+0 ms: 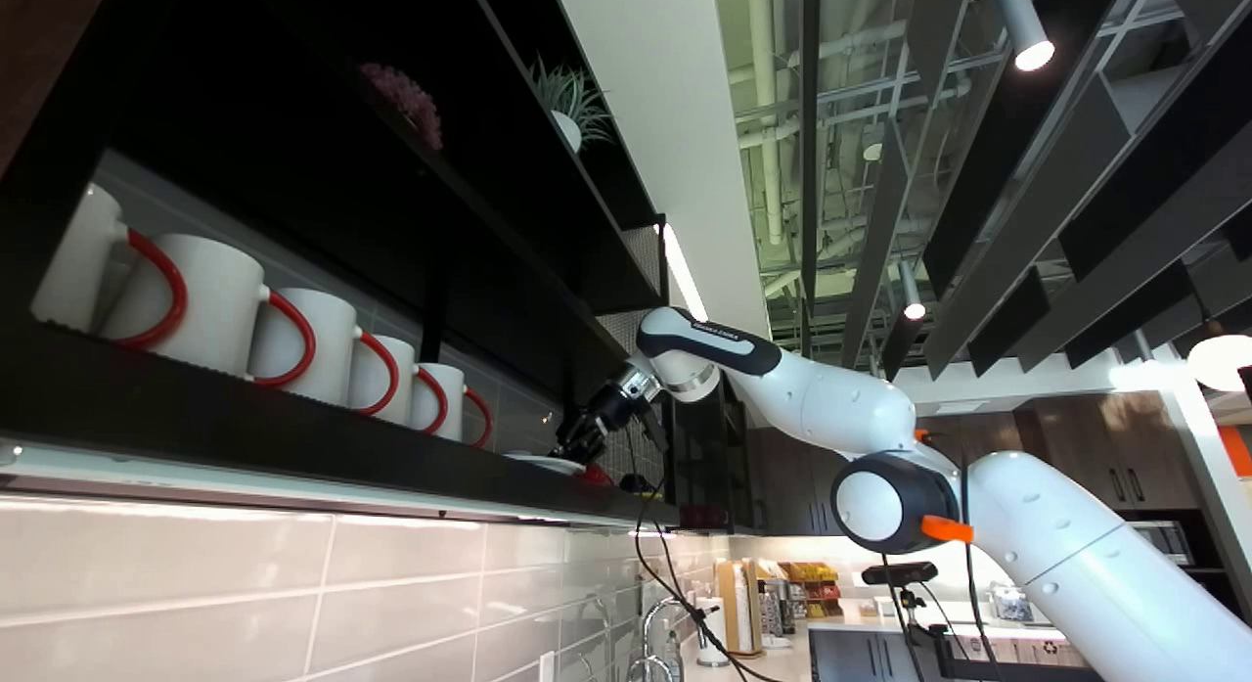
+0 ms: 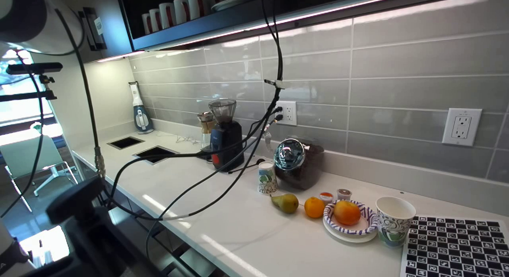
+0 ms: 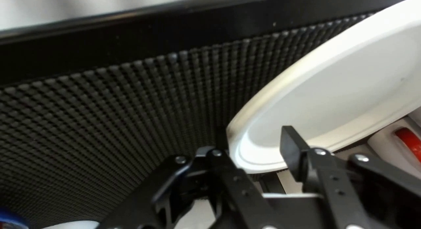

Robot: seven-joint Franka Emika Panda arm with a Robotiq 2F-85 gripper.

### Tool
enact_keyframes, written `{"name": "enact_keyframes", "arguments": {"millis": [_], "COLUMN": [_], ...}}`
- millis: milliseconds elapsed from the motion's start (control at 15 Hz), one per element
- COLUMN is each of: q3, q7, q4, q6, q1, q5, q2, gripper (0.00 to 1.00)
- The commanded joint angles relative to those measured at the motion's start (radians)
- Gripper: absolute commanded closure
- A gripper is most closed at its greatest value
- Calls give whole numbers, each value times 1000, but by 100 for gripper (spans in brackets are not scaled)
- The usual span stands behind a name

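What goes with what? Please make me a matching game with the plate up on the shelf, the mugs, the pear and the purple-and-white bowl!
Things:
1. Shelf plate
2. Mugs
3. Pear
4. Bowl

Clues:
A. Greenish, lying on its side
B. Holding a round fruit
C. Red handles
D. Edge right beside the gripper

Right pairs: 1-D, 2-C, 3-A, 4-B.

Wall tiles [image 2: 397, 56]: glossy, rectangular, pale-jointed
Overhead: grey baffles [image 1: 1071, 154] beneath exposed pipes [image 1: 767, 85]
Cabinets [image 1: 1086, 447]: wood-grain, dark-handled
Counter [image 2: 246, 217]: white, reflective
Lighting: ceiling spotlight [image 1: 1022, 23]; strip light [image 2: 342, 8] above the tiles
Bright opening [image 2: 20, 110]: probably a window; pale chair [image 2: 32, 153] nearby
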Motion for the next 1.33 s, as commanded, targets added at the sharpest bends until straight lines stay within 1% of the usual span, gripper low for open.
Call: {"name": "enact_keyframes", "arguments": {"millis": [0, 133, 200, 933, 1000, 1067, 1200, 1267], "q3": [-12, -12, -11, -10, -10, -10, -10, -10], "q7": [-12, -14, -14, -13, -13, -13, -14, -14], "q4": [50, 51, 53, 64, 65, 66, 69, 69], "q6": [13, 16, 17, 19, 19, 20, 19, 19], "q1": [7, 6, 6, 7, 7, 8, 8, 8], "q5": [-33, -39, -42, -45, -45, -46, -48, -48], "q2": [26, 25, 24, 18, 18, 18, 18, 18], "gripper": [84, 97, 100, 99, 97, 87, 81, 79]}}
